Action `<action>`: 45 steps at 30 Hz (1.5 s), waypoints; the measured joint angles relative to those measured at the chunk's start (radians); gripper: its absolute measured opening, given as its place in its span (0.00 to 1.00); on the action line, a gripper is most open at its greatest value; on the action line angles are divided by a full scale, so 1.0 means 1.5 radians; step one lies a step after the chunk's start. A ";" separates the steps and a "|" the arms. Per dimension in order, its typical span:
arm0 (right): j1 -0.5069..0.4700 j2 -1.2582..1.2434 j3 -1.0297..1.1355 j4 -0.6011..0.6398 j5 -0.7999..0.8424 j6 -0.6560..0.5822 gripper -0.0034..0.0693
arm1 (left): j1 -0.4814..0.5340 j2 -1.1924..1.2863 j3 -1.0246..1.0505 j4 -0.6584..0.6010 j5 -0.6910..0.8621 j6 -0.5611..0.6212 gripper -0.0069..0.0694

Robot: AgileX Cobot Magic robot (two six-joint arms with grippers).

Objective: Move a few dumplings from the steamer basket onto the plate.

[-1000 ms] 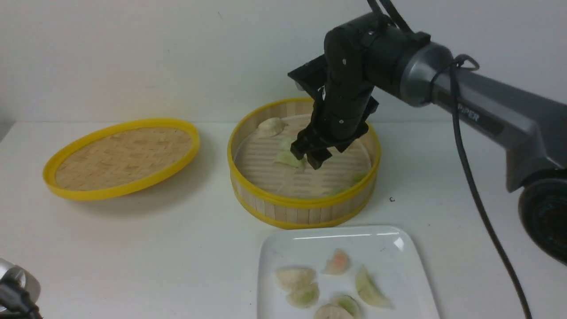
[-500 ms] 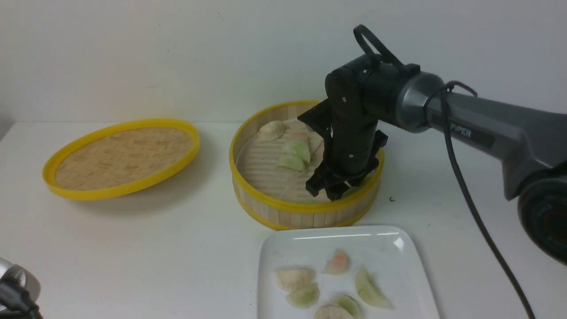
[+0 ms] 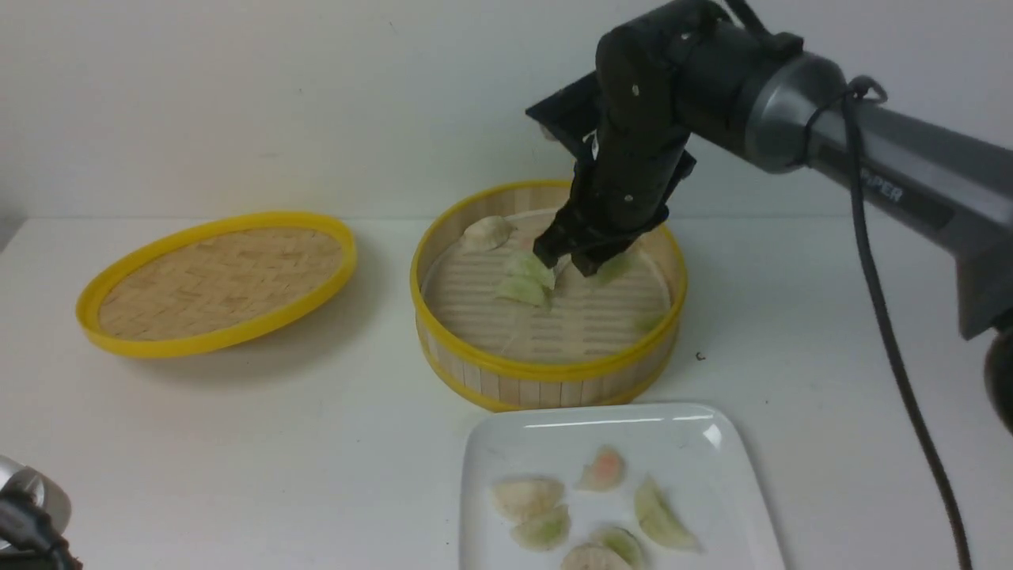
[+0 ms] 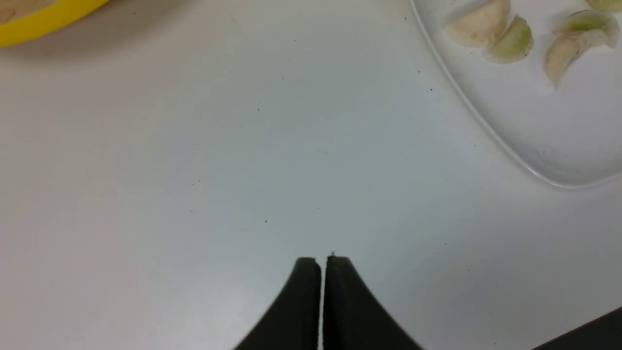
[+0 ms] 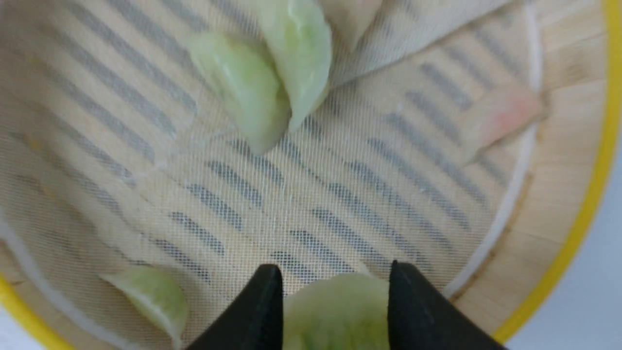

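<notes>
Pinches a pale green dumpling (image 5: 335, 311) between the fingers of the right gripper (image 5: 335, 291), above the mesh floor of the steamer basket (image 3: 546, 376). Shows two green dumplings (image 3: 526, 277) touching each other near the basket's middle and a cream dumpling (image 3: 487, 232) by its far wall. Shows six dumplings (image 3: 529, 497) on the plate (image 3: 712, 443), just in front of the basket. Shows the left gripper (image 4: 322, 265) pressed together above bare table (image 4: 194, 170), beside the plate

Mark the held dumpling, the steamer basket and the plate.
held dumpling (image 5: 335, 311): right wrist view, its green middle.
steamer basket (image 3: 546, 366): front view, near yellow rim.
plate (image 3: 700, 469): front view, bare right part.
</notes>
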 joint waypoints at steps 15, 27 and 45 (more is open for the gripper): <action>0.005 -0.243 0.321 0.201 0.005 0.008 0.40 | 0.000 0.000 0.000 0.000 -0.003 0.000 0.08; 0.052 -0.209 0.489 0.229 -0.149 -0.009 0.44 | 0.000 0.000 0.000 0.000 -0.011 0.000 0.08; 0.052 -0.643 0.410 0.106 -0.009 0.097 0.04 | 0.000 0.000 0.000 0.000 -0.105 -0.005 0.08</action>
